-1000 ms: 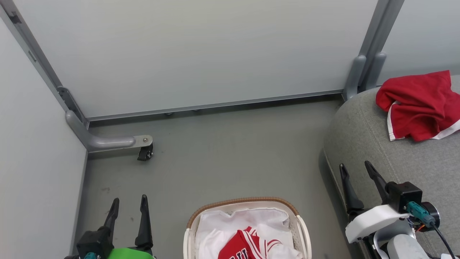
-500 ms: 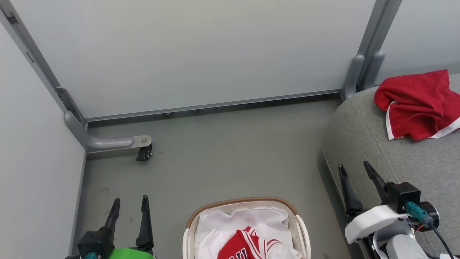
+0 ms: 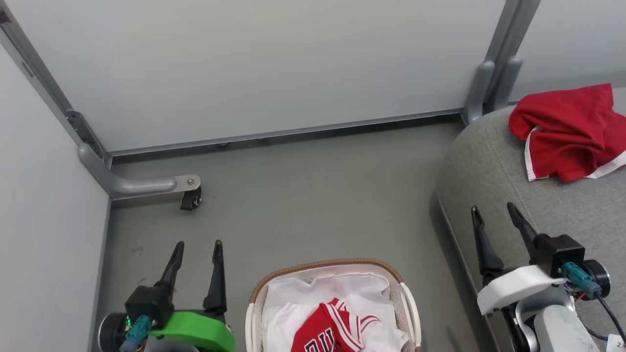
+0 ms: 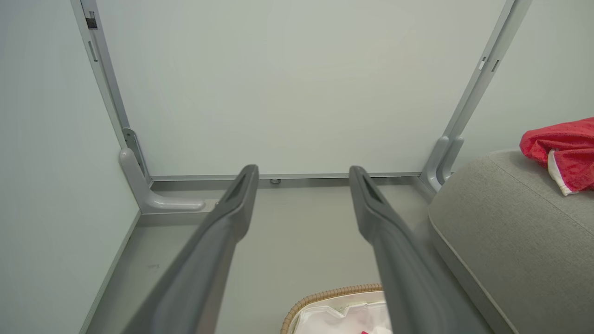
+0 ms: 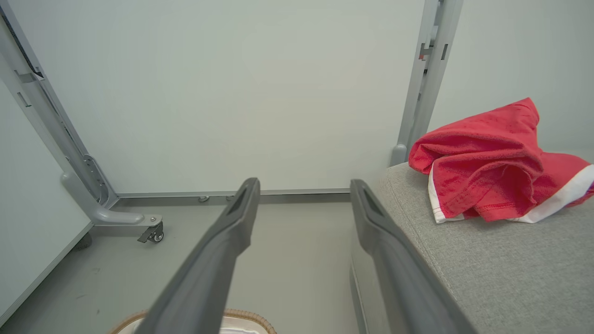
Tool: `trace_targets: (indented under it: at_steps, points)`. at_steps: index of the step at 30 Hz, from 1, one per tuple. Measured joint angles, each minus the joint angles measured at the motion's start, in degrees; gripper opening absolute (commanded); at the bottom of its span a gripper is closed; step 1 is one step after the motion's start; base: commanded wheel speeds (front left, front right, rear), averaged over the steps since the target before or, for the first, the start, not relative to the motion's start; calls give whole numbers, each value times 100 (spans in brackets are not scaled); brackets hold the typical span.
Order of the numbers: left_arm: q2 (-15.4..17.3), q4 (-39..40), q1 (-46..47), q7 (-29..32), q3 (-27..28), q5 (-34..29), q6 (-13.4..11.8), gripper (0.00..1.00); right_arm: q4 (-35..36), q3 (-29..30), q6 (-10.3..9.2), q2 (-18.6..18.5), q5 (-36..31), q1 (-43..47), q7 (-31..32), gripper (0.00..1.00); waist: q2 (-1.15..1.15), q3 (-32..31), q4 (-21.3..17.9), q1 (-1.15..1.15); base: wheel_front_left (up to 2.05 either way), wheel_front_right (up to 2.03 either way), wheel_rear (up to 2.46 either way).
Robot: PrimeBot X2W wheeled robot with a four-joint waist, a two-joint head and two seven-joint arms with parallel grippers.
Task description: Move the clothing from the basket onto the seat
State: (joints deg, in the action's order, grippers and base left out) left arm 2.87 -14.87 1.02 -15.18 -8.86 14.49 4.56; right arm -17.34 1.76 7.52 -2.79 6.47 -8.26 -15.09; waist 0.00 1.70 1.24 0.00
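Two red garments, well apart. Plain shorts (image 3: 562, 132), white-trimmed, lie crumpled on the grey fabric seat (image 3: 489, 166) near its rounded corner. Striped jersey (image 3: 332, 332), lettered, sits bunched in the oval slotted basket (image 3: 323, 266), brown woven rim, on its white cloth liner (image 3: 293, 298). Left gripper (image 3: 198, 243) and right gripper (image 3: 491, 208): fingers spread, nothing held.

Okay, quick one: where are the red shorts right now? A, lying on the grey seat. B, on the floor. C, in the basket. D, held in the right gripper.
A: the red shorts lie crumpled on the grey seat, apart from the right gripper, which is open and empty; the striped jersey is what sits in the basket.
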Motion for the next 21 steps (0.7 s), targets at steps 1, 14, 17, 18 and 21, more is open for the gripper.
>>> trace_targets:
  at_steps: [1, 14, 17, 18, 21]
  points:
    - [0, -33, 78, 0, -62, -19, 16, 100, 18, 31, 0, 0, -12, -35, 0, 100, 0, 34, -7, 0, 0, 0, 0]
    - [-10, -1372, 1506, 0, -1451, 69, 157, 100, 436, 296, 0, 0, -324, -760, 0, 100, 0, 923, -190, 0, 0, 0, 0]
    - [-13, -1811, 1798, -1, -1804, 167, 185, 100, 539, 345, 0, -1, -352, -925, 0, 100, 0, 1208, -254, 0, 0, 0, 0]
    - [-14, -1962, 1916, 0, -1913, 170, 193, 100, 575, 350, 0, -2, -353, -998, 0, 100, 0, 1317, -280, 0, 0, 0, 0]
    - [-18, -2399, 2216, 0, -2124, 220, 198, 100, 668, 341, 0, -2, -354, -1199, 0, 100, 0, 1631, -362, 0, 0, 0, 0]
